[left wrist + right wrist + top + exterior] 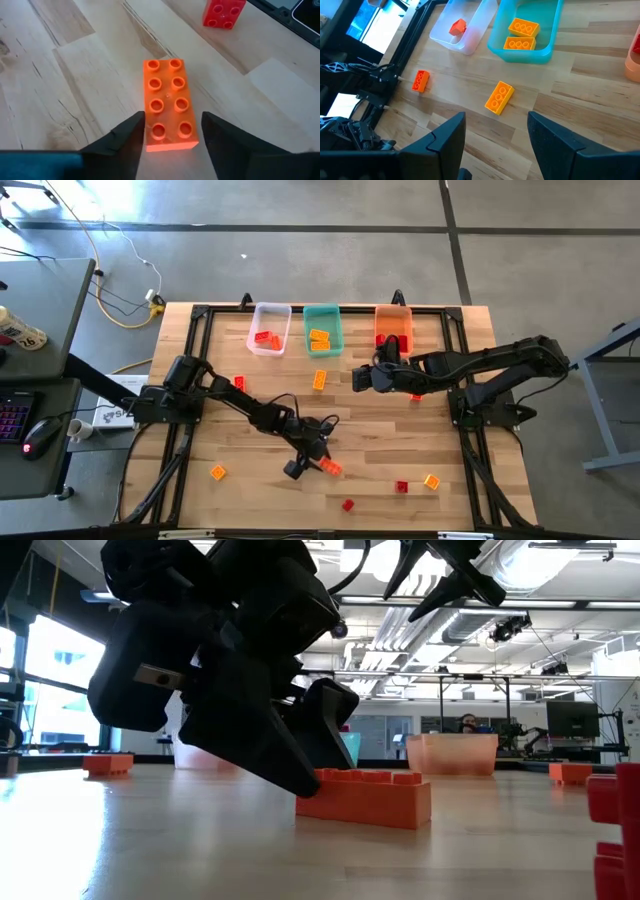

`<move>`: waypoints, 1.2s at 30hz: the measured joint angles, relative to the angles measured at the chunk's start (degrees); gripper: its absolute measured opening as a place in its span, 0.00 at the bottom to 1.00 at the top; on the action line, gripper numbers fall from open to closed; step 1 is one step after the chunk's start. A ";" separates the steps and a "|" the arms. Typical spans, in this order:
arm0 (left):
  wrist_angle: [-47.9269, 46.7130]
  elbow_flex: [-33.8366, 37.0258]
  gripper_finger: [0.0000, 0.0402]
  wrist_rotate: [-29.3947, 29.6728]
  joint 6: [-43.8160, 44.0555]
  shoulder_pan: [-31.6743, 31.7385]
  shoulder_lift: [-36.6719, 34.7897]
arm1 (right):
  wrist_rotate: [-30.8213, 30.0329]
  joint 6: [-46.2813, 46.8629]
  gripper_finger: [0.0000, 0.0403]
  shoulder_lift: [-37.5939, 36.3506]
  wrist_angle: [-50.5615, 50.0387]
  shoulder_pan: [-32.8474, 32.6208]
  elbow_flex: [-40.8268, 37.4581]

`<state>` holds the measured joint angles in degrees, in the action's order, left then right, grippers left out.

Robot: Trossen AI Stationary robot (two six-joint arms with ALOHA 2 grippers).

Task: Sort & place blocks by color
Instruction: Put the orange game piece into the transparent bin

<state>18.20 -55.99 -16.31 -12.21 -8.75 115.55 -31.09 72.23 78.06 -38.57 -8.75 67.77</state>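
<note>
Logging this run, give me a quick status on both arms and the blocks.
Left gripper open, fingers either side of an orange-red block on the table. Right gripper open, empty, near the teal bin. Nothing in the way.

Clear bin, teal bin, orange bin on wood table.
</note>
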 joint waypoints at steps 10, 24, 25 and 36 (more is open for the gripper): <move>-0.14 0.00 0.27 -0.11 0.20 0.02 -0.11 | -0.02 0.01 0.49 0.00 0.02 -0.01 0.00; -0.68 -0.04 0.27 -0.16 5.36 0.13 -0.15 | -0.02 -0.02 0.49 0.00 0.02 -0.01 0.00; -0.68 -0.04 0.27 -0.16 5.90 0.20 -0.15 | -0.02 -0.04 0.49 0.00 0.02 -0.01 0.00; -3.85 0.07 0.27 0.43 9.20 3.61 -2.86 | -0.80 -0.16 0.49 0.00 -1.65 -0.01 0.00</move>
<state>14.34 -55.92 -15.88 -3.01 -5.14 112.69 -31.89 72.07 78.06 -40.22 -8.75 67.77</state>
